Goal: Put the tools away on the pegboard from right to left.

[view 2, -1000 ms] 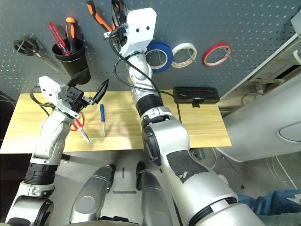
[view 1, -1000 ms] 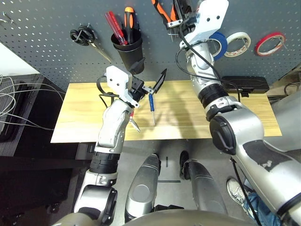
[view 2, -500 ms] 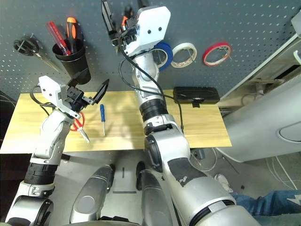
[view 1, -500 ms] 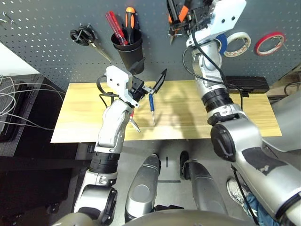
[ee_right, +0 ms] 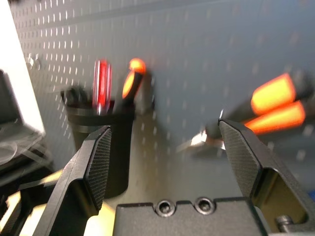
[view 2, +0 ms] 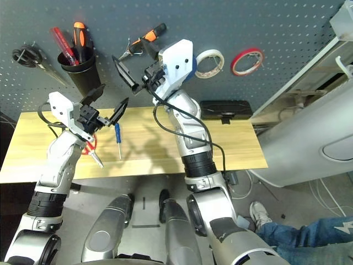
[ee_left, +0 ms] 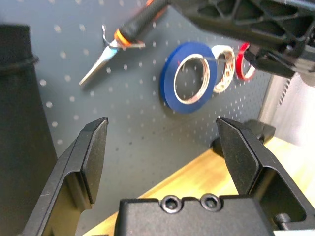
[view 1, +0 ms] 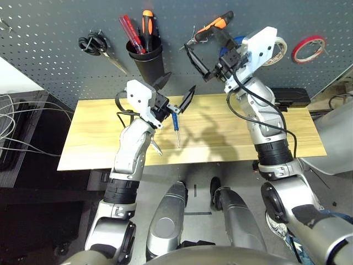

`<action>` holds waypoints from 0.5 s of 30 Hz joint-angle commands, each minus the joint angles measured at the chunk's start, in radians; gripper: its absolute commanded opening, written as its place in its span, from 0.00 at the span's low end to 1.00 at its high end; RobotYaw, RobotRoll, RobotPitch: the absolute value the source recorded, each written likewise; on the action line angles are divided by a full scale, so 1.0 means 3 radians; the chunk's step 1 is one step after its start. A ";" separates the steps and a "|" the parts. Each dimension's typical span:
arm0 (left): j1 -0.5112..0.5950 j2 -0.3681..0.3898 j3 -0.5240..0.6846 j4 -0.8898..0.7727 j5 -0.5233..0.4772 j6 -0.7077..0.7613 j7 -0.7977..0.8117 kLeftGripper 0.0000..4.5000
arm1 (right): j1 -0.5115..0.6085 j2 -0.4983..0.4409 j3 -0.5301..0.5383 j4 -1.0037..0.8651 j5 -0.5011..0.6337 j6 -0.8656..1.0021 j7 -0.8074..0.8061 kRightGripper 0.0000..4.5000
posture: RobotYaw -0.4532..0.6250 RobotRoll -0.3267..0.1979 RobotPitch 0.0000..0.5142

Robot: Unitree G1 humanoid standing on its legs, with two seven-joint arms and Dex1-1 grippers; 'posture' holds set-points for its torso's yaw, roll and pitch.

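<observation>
The orange-and-black pliers (view 1: 212, 26) hang on a hook of the dark pegboard (view 1: 49, 33), free of any grip. My right gripper (view 1: 208, 49) is open just below and in front of them, nothing between its fingers. Behind it the blue tape ring (ee_left: 189, 76) hangs on the board. The small blue screwdriver (view 1: 175, 123) lies on the wooden table (view 1: 94, 132). Red-handled scissors (view 1: 156, 144) lie partly under my left forearm. My left gripper (view 1: 177, 86) hovers open and empty above the screwdriver.
A black cup (view 1: 146, 58) with red and orange screwdrivers hangs left of the pliers, and black-handled scissors (view 1: 96, 44) further left. White tape (view 1: 278, 49) and red tape (view 1: 308, 48) hang to the right. A black box (view 1: 289, 98) sits at the table's back right.
My right gripper opened and let go of the pliers, which stay on the hook. It then drew back down from the board. The left arm held still.
</observation>
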 commanded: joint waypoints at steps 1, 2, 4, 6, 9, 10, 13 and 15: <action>0.0079 0.0046 -0.0052 0.0112 0.0094 0.0026 -0.0029 1.00 | 0.0070 -0.0034 0.0029 0.0134 0.0000 0.0248 0.0032 0.99 | 0.66 0.62 0.52; 0.0082 0.0050 -0.0059 0.0127 0.0106 0.0042 -0.0025 1.00 | 0.0074 -0.0044 0.0018 0.0177 -0.0001 0.0310 0.0027 0.99 | 0.66 0.62 0.52; 0.0085 0.0052 -0.0080 0.0156 0.0135 0.0067 -0.0019 1.00 | 0.0086 -0.0069 0.0001 0.0266 -0.0015 0.0369 0.0020 0.99 | 0.66 0.62 0.52; 0.0091 0.0074 -0.0116 0.0163 0.0169 0.0156 -0.0017 1.00 | 0.0105 -0.0093 0.0006 0.0321 -0.0031 0.0420 0.0031 0.99 | 0.66 0.62 0.52; 0.0107 0.0122 -0.0193 0.0162 0.0236 0.0409 -0.0020 1.00 | 0.0163 -0.0152 0.0040 0.0396 -0.0047 0.0595 0.0073 0.99 | 0.66 0.62 0.53; 0.0107 0.0133 -0.0217 0.0179 0.0258 0.0469 -0.0018 1.00 | 0.0185 -0.0171 0.0039 0.0419 -0.0051 0.0645 0.0076 0.99 | 0.66 0.62 0.53; 0.0116 0.0163 -0.0288 0.0250 0.0327 0.0666 -0.0017 1.00 | 0.0241 -0.0219 0.0027 0.0508 -0.0071 0.0783 0.0065 0.99 | 0.66 0.62 0.54; 0.0111 0.0182 -0.0340 0.0355 0.0408 0.0722 -0.0008 1.00 | 0.0280 -0.0249 0.0025 0.0555 -0.0101 0.0792 0.0065 0.99 | 0.66 0.62 0.54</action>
